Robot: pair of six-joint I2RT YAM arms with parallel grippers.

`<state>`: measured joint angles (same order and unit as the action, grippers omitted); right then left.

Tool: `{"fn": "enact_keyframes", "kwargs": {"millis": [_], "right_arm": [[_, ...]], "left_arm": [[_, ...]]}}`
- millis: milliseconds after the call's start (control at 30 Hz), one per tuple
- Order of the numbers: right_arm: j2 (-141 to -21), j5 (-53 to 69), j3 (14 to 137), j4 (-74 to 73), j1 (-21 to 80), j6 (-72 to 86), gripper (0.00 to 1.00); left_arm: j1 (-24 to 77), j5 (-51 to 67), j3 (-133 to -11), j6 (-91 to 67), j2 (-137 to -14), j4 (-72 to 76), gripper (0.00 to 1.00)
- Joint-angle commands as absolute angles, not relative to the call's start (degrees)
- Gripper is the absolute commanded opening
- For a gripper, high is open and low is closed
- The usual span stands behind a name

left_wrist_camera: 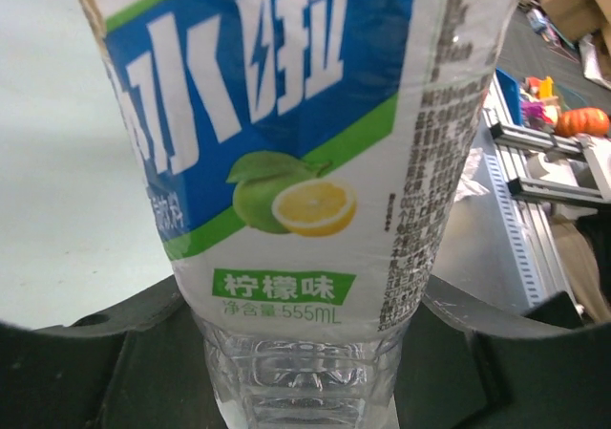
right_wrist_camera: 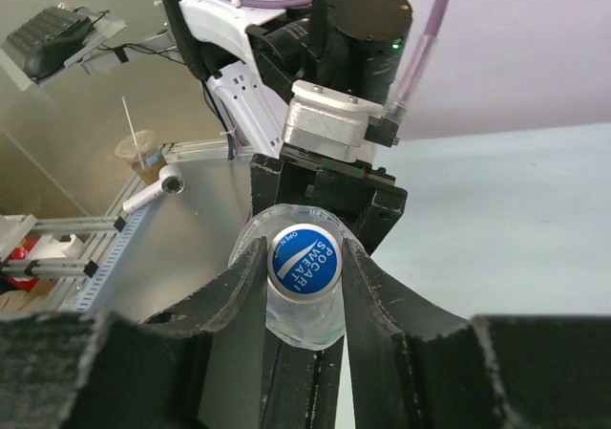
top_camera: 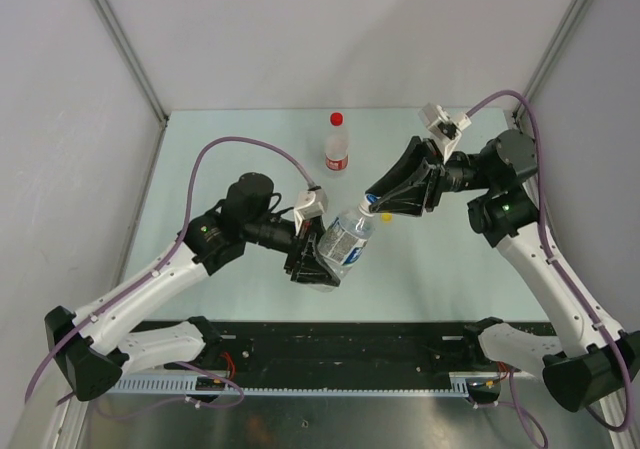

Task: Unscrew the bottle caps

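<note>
A matte, pale green table [top_camera: 220,169] sits between plain white walls [top_camera: 300,29] seen from above. At its far side stands a clear bottle [top_camera: 338,151] with a red cap [top_camera: 337,119], upright and well apart from the arms. We see the left gripper [top_camera: 318,259] clamped around a tilted blue-labelled bottle [top_camera: 348,237], and the right gripper [top_camera: 372,203] meeting its neck.

From the left wrist, the glossy label shows a lime and a lemon slice, with ribbed clear plastic below and black jaws pressing on both sides.

From the right wrist, curved, rough black fingers [right_wrist_camera: 229,295] pinch the round blue cap [right_wrist_camera: 304,262], which has white lettering.
</note>
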<state>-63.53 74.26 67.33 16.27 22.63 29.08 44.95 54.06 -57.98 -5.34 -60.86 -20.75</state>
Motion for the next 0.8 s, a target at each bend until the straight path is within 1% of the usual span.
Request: {"fn": "enact_keyframes", "kwargs": {"millis": [0, 100, 133, 200, 333, 400, 467, 533, 633, 767], "right_arm": [[-63.60, 73.90, 67.85, 15.86, 23.84, 24.10, 0.00], [-63.43, 72.98, 67.92, 16.31, 23.93, 24.35, 0.01], [-63.40, 72.53, 67.93, 16.33, 23.96, 24.43, 0.04], [-63.16, 71.28, 67.91, 15.86, 23.99, 24.48, 0.19], [-62.44, 68.39, 67.86, 15.89, 23.50, 25.46, 0.54], [-61.91, 67.63, 67.88, 17.64, 23.04, 27.59, 0.67], [-61.14, 66.96, 67.88, 19.44, 22.46, 29.51, 0.78], [-60.28, 66.24, 67.86, 21.03, 21.92, 30.93, 0.85], [-59.08, 65.28, 67.90, 22.31, 21.21, 32.26, 0.93], [-58.23, 64.30, 67.88, 22.95, 20.60, 33.22, 0.96]], "left_arm": [[45.61, 65.60, -62.86, -2.49, -59.60, -14.66, 0.10], [45.61, 65.31, -62.67, -2.51, -59.45, -14.72, 0.10], [45.61, 64.82, -62.49, -2.62, -59.39, -14.65, 0.10], [45.59, 63.53, -62.10, -2.87, -59.32, -14.67, 0.10], [45.49, 59.67, -60.78, -3.06, -59.45, -14.64, 0.13], [45.30, 57.08, -59.89, -3.14, -59.51, -14.65, 0.14], [45.01, 54.57, -59.07, -3.16, -59.57, -14.67, 0.15], [44.72, 52.23, -58.30, -3.16, -59.69, -14.81, 0.16], [44.51, 48.47, -57.60, -2.79, -59.91, -15.19, 0.18], [44.54, 42.81, -57.49, -2.10, -60.51, -16.54, 0.18]]}}
